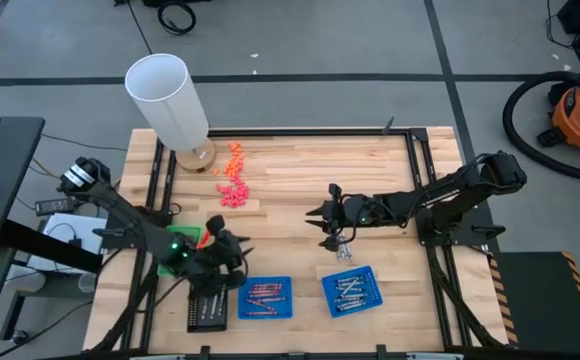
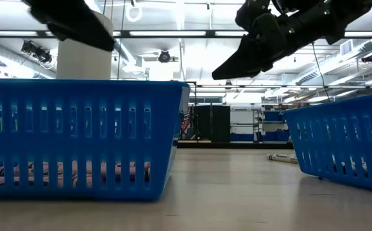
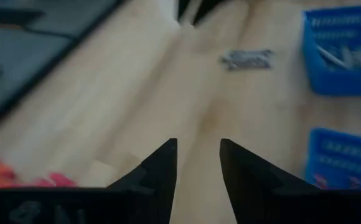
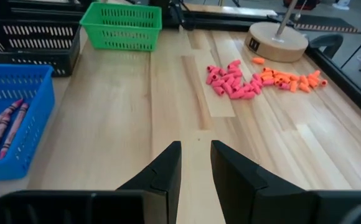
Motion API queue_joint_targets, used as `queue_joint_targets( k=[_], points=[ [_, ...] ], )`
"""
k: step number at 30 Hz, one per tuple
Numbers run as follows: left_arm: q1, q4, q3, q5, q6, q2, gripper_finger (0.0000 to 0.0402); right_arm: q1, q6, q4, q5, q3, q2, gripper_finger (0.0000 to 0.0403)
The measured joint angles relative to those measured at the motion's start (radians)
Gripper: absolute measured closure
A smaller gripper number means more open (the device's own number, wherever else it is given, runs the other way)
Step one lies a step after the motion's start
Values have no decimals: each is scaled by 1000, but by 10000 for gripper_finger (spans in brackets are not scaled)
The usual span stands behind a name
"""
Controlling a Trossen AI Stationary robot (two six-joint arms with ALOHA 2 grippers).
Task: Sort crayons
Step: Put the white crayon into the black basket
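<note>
Crayons (image 1: 343, 252), a small grey cluster loose on the table (image 1: 290, 180), lie just at 5 o'clock of the empty, narrowly parted right gripper (image 1: 322, 226); the left gripper (image 1: 232, 240), also narrowly parted, moves quickly, well away at 9 o'clock.

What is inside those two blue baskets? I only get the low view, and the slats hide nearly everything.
Observer: The left blue tray holds reddish crayons; the right blue tray holds grey crayons.
Operator: Are any crayons lying loose?
Observer: Yes, a small grey heap lies on the wood just beyond the right tray, close by the right hand.
Operator: Are the hands carrying anything?
Observer: No. The wrist views show the right hand and the left hand both open, with nothing between the fingers.
</note>
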Motion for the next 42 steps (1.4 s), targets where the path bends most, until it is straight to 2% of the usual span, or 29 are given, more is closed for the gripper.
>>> queue_joint_targets(
  k=[3,8,13,15,20,26,28,33,38,42],
  points=[
    [32,24,0,-58,59,0,269,0,19,-34,12,0,0,305],
    [96,37,0,-75,100,10,269,0,64,-107,82,0,0,305],
    [131,90,1,-79,182,41,269,5,99,-127,86,0,0,305],
    [125,123,-3,-79,267,56,269,14,106,-127,86,0,0,305],
    [122,375,-2,-67,583,127,269,28,115,-90,111,1,11,305],
    [140,620,0,104,967,173,269,28,114,-49,124,3,52,305],
    [146,655,-1,109,1039,165,269,28,116,-64,128,3,48,305],
    [162,652,2,116,1086,114,269,15,155,-73,151,3,1,305],
    [199,561,0,149,1061,99,269,-4,179,-109,154,3,-37,305],
    [255,514,-1,230,1019,99,269,-27,263,-178,123,3,-38,305]
  ],
)
